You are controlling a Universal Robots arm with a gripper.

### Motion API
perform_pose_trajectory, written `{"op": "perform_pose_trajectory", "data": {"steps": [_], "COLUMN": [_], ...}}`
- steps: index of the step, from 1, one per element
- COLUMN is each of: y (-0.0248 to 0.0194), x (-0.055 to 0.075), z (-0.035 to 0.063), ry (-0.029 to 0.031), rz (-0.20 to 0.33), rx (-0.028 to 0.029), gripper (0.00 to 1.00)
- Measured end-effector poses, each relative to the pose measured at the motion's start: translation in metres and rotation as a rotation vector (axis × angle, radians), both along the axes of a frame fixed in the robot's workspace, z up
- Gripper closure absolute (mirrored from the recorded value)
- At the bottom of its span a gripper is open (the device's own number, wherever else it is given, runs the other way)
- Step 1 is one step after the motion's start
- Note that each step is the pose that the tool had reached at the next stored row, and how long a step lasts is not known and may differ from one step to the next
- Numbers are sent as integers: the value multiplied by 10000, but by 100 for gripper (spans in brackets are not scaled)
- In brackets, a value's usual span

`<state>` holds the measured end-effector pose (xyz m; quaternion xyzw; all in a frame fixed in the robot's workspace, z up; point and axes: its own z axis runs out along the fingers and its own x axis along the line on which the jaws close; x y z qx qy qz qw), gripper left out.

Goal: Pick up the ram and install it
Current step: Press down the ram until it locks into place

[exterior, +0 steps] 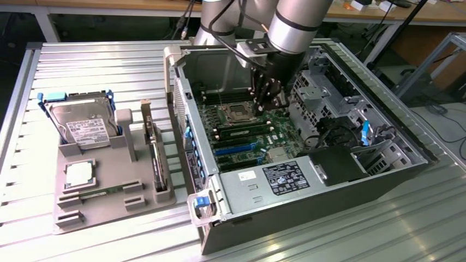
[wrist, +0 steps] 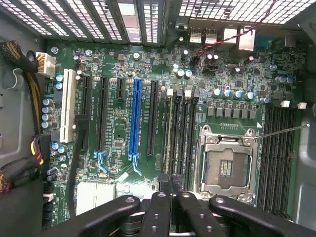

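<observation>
The open computer case (exterior: 306,218) stands beside a grey tray (exterior: 109,210). Inside, over the green board (wrist: 118,123), the gripper (exterior: 268,103) has its fingers squeezed tight together. A ram (exterior: 244,131) looks set in a slot just beside it. The other ram (exterior: 95,191) lies on the tray.

Silver-grey cylindrical arm (exterior: 295,22) with black joint band; black gripper (exterior: 267,102) of screw-jointed linkage fingers (wrist: 160,207).

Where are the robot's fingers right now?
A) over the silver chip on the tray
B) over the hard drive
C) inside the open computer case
C: the fingers hang inside the open computer case, above the green motherboard.
</observation>
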<state>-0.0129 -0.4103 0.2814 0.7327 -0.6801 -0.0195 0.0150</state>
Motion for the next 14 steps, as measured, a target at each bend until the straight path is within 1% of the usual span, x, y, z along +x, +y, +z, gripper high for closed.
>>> {"op": "perform_pose_trajectory", "data": {"steps": [2,4,5,7,14], "y": [0,-1,-10,-10,-10], "x": [250,422,421,422,422], "z": [1,-15,-55,-151,-332], "ry": [4,3,3,4,2], "rz": [3,10,8,1,-72], "rx": [7,55,56,54,54], "gripper": [89,89,89,89,89]}}
